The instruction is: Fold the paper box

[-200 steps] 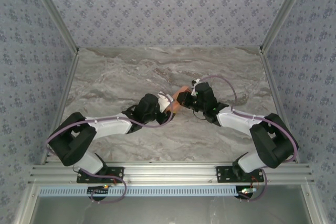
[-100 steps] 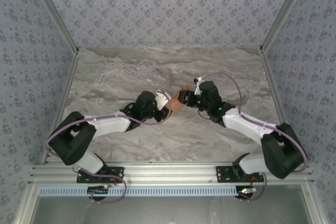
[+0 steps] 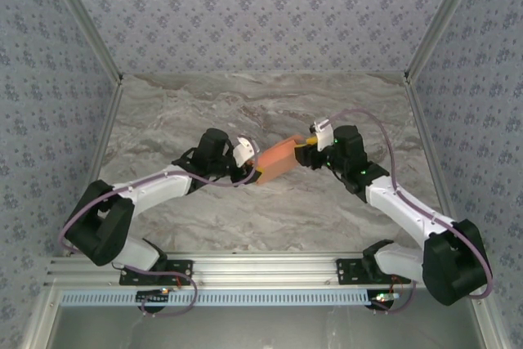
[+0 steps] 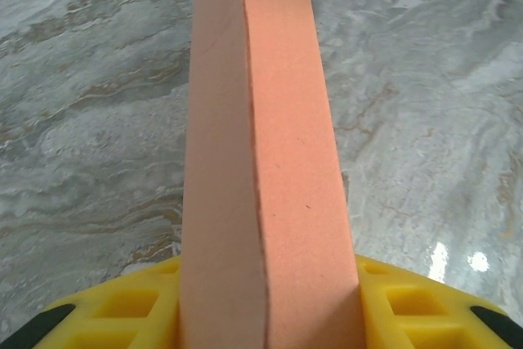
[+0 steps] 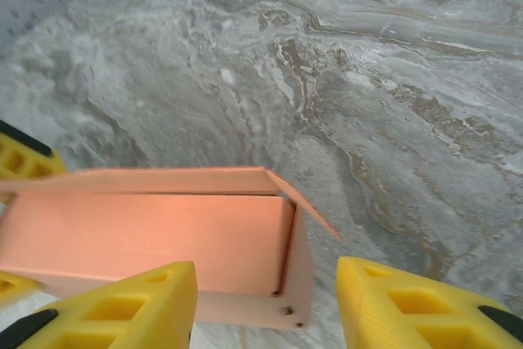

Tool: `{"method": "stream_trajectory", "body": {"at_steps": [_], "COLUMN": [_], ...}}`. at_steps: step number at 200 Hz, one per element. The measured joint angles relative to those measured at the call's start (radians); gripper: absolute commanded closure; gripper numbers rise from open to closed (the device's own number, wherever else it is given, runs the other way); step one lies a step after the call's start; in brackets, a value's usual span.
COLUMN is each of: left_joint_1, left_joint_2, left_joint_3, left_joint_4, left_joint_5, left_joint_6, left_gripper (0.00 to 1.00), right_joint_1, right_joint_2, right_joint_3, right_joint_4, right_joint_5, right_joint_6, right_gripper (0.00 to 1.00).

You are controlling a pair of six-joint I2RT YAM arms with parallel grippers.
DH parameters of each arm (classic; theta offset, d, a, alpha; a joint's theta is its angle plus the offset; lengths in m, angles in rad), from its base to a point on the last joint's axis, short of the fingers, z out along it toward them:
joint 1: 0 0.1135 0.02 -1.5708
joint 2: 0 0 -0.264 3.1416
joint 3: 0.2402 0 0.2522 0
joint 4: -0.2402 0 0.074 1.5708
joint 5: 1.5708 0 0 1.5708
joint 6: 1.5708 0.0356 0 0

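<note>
Top overview; both wrists close on paper box (image 4: 278,161).

legible text: none | paper box (image 4: 286,202): plain salmon card, no print | labels, numbers, signs: none readable

Paper box (image 4: 278,169): salmon-orange card, runs from bottom centre up past top edge of frame. Two long faces visible, meeting at sharp fold line; left face paler, right face deeper orange, slightly grainy.
Left gripper (image 4: 265,316): yellow fingers (image 4: 122,312) flank box base on both sides, tight against card, box clamped between them.
Table (image 4: 425,79): grey-brown marble on both sides of box. Glare spots (image 4: 441,257) on table, lower right.
</note>
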Motion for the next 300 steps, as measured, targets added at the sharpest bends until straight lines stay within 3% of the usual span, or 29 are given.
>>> {"method": "stream_trajectory", "body": {"at_steps": [56, 90, 218, 272, 300], "left_joint_1": [0.053, 0.056, 0.058, 0.058, 0.058], "left_joint_2": [0.02, 0.043, 0.073, 0.073, 0.073], "left_joint_3": [0.106, 0.117, 0.126, 0.126, 0.126], "left_joint_4": [-0.217, -0.268, -0.293, -0.285, -0.283], "left_joint_5": [0.11, 0.149, 0.155, 0.154, 0.15], "left_joint_6": [0.211, 0.287, 0.318, 0.313, 0.302], "left_gripper": [0.62, 0.63, 0.64, 0.64, 0.64], "right_joint_1": [-0.023, -0.055, -0.042, -0.032, -0.022], "right_joint_2": [-0.019, 0.019, 0.1, 0.117, 0.128], "right_joint_3": [0.008, 0.099, 0.179, 0.202, 0.213], "right_joint_4": [-0.057, -0.188, -0.367, -0.377, -0.394], "right_joint_5": [-0.092, -0.095, -0.073, -0.077, -0.079], "right_joint_6": [-0.329, -0.419, -0.46, -0.444, -0.426], "right_gripper": [0.5, 0.57, 0.69, 0.81, 0.95]}}
